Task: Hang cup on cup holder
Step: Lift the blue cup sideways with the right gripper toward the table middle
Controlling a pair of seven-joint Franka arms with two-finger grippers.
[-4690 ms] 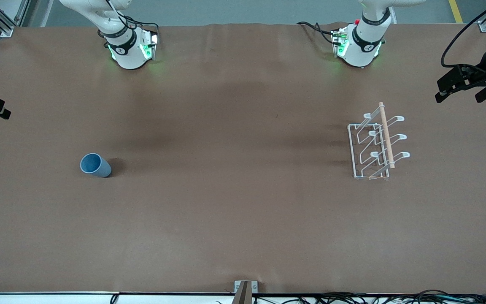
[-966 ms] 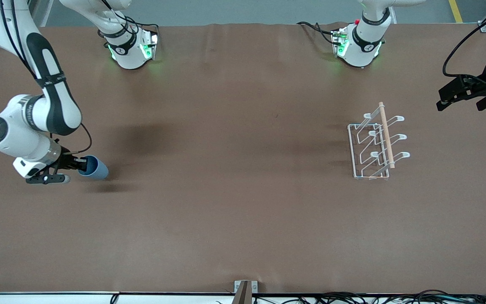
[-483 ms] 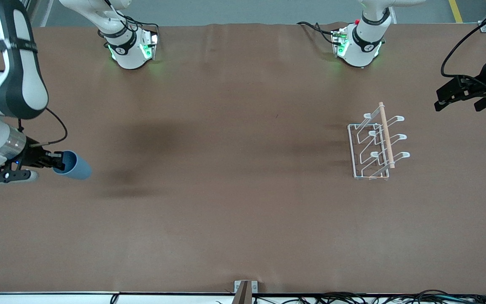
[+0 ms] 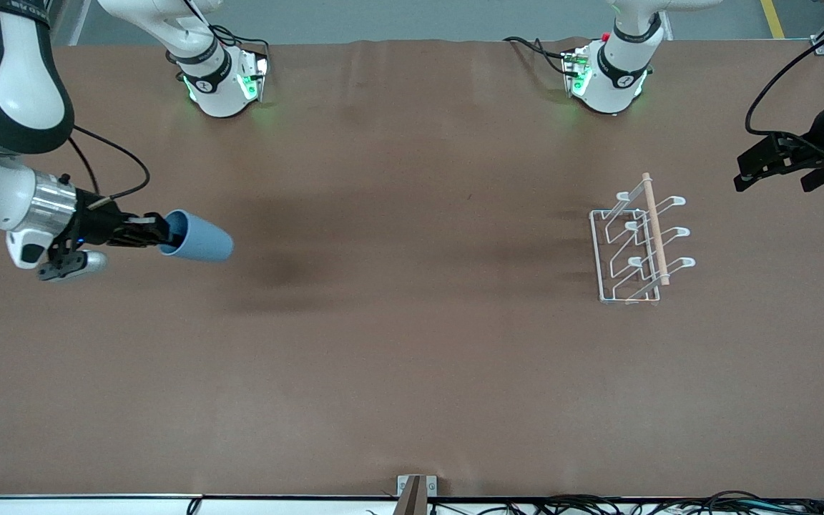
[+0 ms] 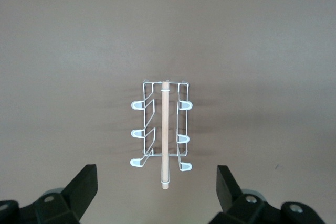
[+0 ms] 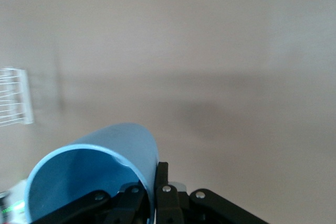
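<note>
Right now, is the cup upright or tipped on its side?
Tipped: the cup lies sideways in the air, pinched at its rim by the right gripper, mouth toward the wrist.

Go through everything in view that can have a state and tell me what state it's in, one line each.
cup: lifted off the table, lying on its side, pinched by its rim.
right gripper: jaws shut on the cup's rim, over the right arm's end of the table.
cup holder: standing on the table, all prongs empty.
left gripper: jaws open, empty, waiting above the cup holder.
</note>
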